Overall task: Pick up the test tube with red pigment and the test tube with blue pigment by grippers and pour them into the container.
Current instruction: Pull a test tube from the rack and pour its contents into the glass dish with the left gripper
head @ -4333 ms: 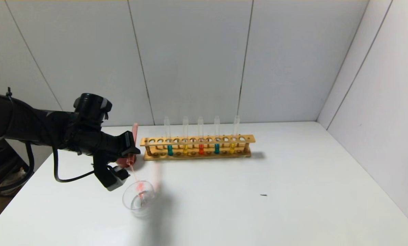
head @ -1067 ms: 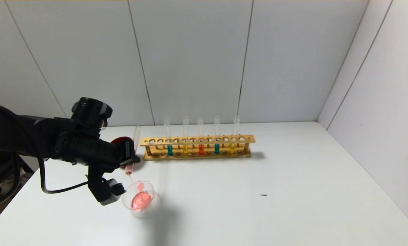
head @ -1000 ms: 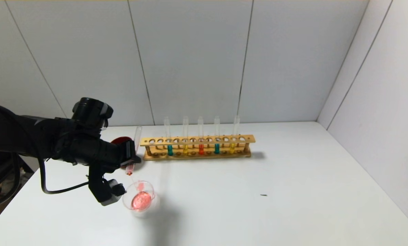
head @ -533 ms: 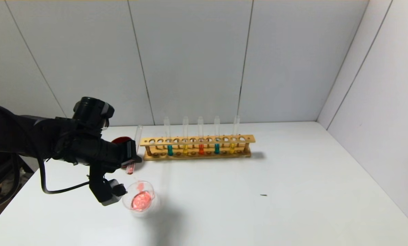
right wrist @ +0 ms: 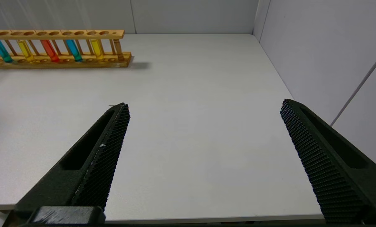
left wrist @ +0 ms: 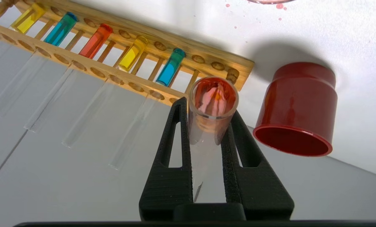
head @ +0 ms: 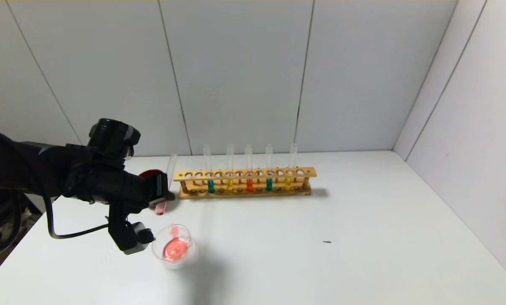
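My left gripper (head: 165, 195) is shut on the test tube with red pigment (head: 171, 167). The tube is tilted mouth-down above and behind the container (head: 174, 248) and holds only red residue. The container is a clear glass dish with red liquid in it. In the left wrist view the tube's open mouth (left wrist: 213, 101) sits between the black fingers (left wrist: 178, 132). Two test tubes with blue pigment (head: 211, 186) (head: 269, 184) stand in the wooden rack (head: 244, 174). A second red tube (head: 249, 185) stands between them. My right gripper (right wrist: 203, 107) is open and empty over the table's near right part.
A dark red cup (left wrist: 298, 107) stands right beside the held tube, at the rack's left end, mostly hidden behind my left gripper in the head view. Two yellow tubes (head: 230, 185) are in the rack. Small red splashes (left wrist: 235, 26) dot the table near the dish.
The red liquid has run from the tube into the dish, which was nearly clear earlier. Over the last second the stream stopped and my left gripper lifted the tube slightly away from the dish.
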{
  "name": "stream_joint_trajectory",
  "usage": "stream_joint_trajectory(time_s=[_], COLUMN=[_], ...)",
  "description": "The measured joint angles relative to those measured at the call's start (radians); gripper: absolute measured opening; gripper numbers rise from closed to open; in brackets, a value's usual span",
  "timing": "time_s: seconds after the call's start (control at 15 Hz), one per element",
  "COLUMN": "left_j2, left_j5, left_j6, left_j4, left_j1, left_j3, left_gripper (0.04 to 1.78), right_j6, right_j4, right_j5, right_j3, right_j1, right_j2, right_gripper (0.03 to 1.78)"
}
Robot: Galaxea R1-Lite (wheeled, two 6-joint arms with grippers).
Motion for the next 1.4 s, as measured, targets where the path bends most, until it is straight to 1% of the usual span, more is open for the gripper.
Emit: stream_joint_trajectory(time_s=[0.53, 0.73, 1.07, 1.2, 1.4], left_j2=[-0.007, -0.008, -0.020, -0.030, -0.043], left_j5=[0.019, 0.017, 0.020, 0.040, 0.046], left_j6=[0.023, 0.023, 0.024, 0.023, 0.030], left_j4=[-0.005, -0.047, -0.054, -0.055, -0.055], left_j1=[0.000, 0.000, 0.000, 0.000, -0.001], left_j3=[0.007, 0.017, 0.033, 0.043, 0.054], left_gripper=[0.32, 0.32, 0.32, 0.32, 0.32], right_j6=[0.000, 0.000, 0.000, 0.000, 0.000], right_j4=[0.000, 0.000, 0.000, 0.000, 0.000], right_j5=[0.000, 0.000, 0.000, 0.000, 0.000], right_j3=[0.000, 0.000, 0.000, 0.000, 0.000], right_j1=[0.000, 0.000, 0.000, 0.000, 0.000], right_j2=[0.000, 0.000, 0.000, 0.000, 0.000], right_gripper=[1.75, 1.75, 1.75, 1.75, 1.75])
